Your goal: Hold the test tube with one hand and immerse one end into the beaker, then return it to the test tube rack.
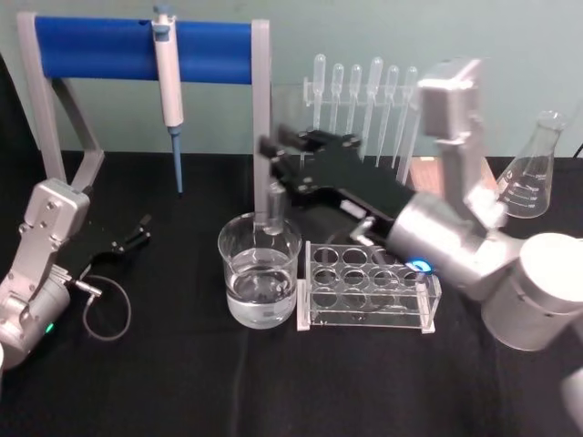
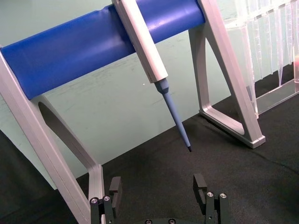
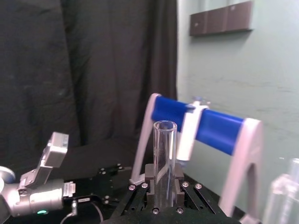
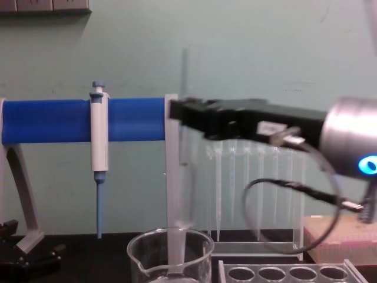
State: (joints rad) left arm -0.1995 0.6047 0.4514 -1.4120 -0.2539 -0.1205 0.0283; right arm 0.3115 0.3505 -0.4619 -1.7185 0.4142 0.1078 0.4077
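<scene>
While the right gripper (image 1: 273, 153) clamps the test tube (image 3: 164, 149) upright, its lower end hangs just above the beaker (image 1: 246, 291) straight below the jaws. The rack (image 1: 366, 316) lies just beside, back toward that arm's wrist (left gripper (image 2: 159, 187), fingers apart, rests farther off).

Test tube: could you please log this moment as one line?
right gripper: shut on test tube, upright | tube end: just above beaker | left gripper: open, parked left | rack: beside beaker
</scene>
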